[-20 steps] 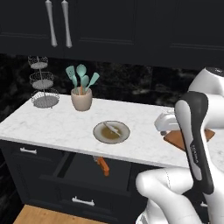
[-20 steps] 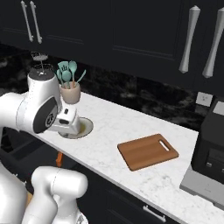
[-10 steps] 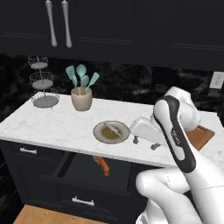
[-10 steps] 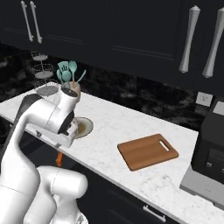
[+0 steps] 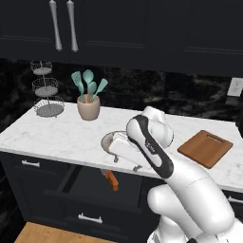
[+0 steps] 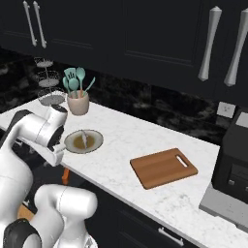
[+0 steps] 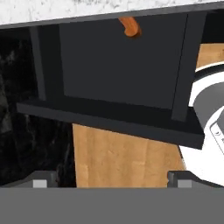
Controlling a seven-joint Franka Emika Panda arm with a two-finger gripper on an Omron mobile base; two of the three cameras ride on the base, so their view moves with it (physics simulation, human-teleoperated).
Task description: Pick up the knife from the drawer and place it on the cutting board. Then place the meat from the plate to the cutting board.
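Now gripper hangs over open drawer, just in front of table edge; jaws spread wide, nothing between. Knife lies in drawer, orange handle showing, blade hidden under table. Plate on table near drawer, meat lying on it. Cutting board bare, well apart to robot's right. Cup with teal spatulas behind plate.
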